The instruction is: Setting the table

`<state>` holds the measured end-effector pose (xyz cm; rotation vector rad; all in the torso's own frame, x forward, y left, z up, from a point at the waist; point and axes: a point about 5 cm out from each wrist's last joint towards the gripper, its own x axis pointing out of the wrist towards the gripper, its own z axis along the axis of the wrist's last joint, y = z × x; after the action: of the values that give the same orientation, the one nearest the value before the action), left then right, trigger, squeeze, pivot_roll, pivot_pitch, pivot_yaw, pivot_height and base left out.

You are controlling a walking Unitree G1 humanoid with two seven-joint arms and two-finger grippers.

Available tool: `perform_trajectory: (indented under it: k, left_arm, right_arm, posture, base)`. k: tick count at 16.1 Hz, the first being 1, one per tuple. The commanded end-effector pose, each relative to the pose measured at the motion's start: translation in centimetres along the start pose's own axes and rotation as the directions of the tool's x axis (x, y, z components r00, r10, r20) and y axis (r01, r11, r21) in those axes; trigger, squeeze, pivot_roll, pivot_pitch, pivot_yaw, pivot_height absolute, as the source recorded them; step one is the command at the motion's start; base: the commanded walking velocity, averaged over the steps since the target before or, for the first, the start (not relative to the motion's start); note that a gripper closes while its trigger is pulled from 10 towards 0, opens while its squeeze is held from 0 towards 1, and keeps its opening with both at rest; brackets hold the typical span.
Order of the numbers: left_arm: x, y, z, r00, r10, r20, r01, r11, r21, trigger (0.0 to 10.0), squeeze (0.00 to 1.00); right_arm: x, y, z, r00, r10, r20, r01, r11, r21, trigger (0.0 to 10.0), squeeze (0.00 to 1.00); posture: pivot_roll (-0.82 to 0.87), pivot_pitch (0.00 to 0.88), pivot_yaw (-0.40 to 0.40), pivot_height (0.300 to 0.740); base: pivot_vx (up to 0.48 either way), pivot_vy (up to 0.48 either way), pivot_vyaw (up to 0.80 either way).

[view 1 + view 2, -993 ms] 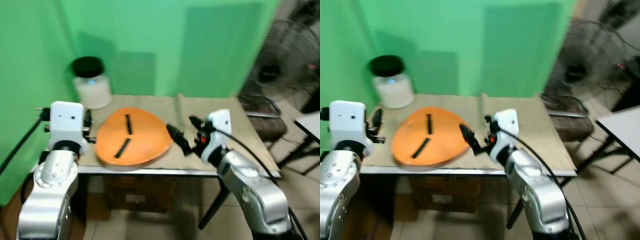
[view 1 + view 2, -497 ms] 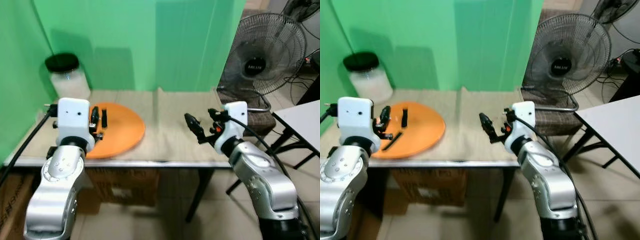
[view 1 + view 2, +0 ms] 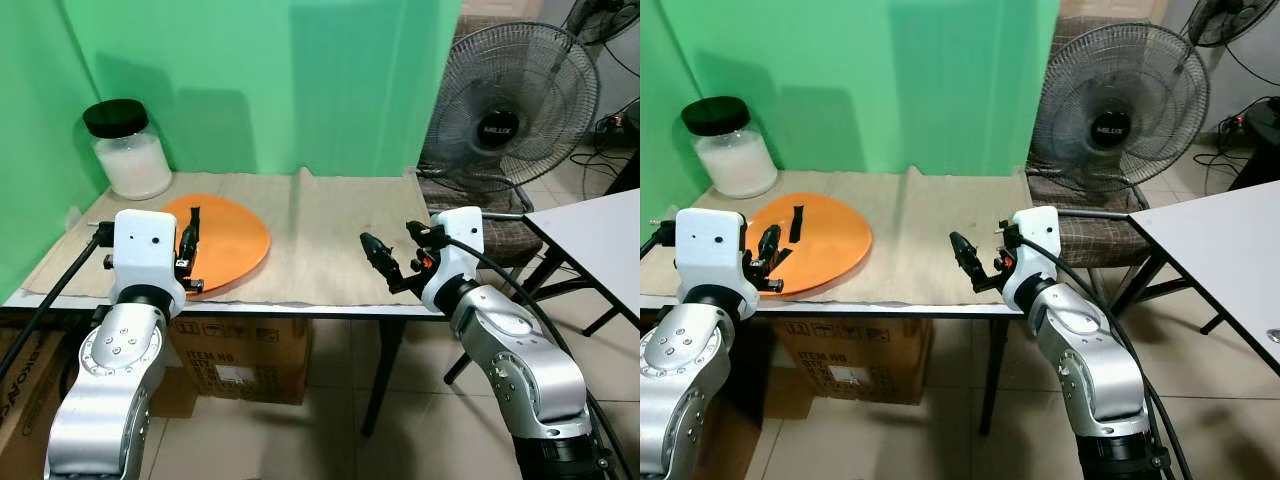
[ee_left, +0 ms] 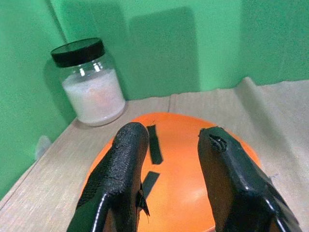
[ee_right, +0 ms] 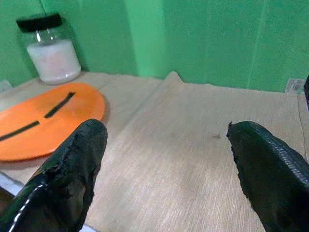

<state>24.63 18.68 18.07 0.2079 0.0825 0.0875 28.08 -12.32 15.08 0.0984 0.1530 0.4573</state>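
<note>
The orange plate (image 3: 221,240) lies flat on the counter's (image 3: 330,240) left part, apparently already placed. The left gripper (image 4: 176,179) hovers above it, fingers moderately apart and empty; the right gripper (image 5: 166,174) gapes wide, empty. Other settings remain.

The left claw (image 3: 188,243) covers the near left part of the orange plate (image 3: 228,238), hiding that rim. The large fan (image 3: 512,95) sits below the picture's top edge. The cardboard box (image 3: 240,355) sits half-hidden under the counter (image 3: 330,230), its label too small to read.
</note>
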Motion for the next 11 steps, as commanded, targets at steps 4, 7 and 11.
perform_trajectory:
  k: [4,7,11]
  left_arm:
    - [-0.17,0.01,-0.04,0.999,-0.035,0.005,0.035,0.999,0.003,10.0,0.00]
    - [-0.25,-0.28,-0.04,0.998,-0.059,0.005,0.059,0.998,0.017,10.0,0.00]
    - [-0.30,-0.33,-0.01,0.997,-0.075,0.005,0.075,0.997,0.021,10.0,0.00]
  right_arm:
    - [0.26,0.87,0.22,0.999,0.043,0.018,-0.043,0.999,-0.007,10.0,0.00]
    - [0.43,1.01,0.13,0.999,0.043,0.021,-0.043,0.999,0.006,10.0,0.00]
    - [0.41,1.11,0.11,0.998,0.049,0.032,-0.050,0.998,0.030,10.0,0.00]
  posture:
    - [-0.01,0.000,0.015,0.740]
    - [-0.01,0.000,0.015,0.740]
    - [-0.01,0.000,0.023,0.740]
  base:
    - [0.294,0.000,0.80]
    - [0.329,0.000,0.80]
    - [0.330,0.000,0.00]
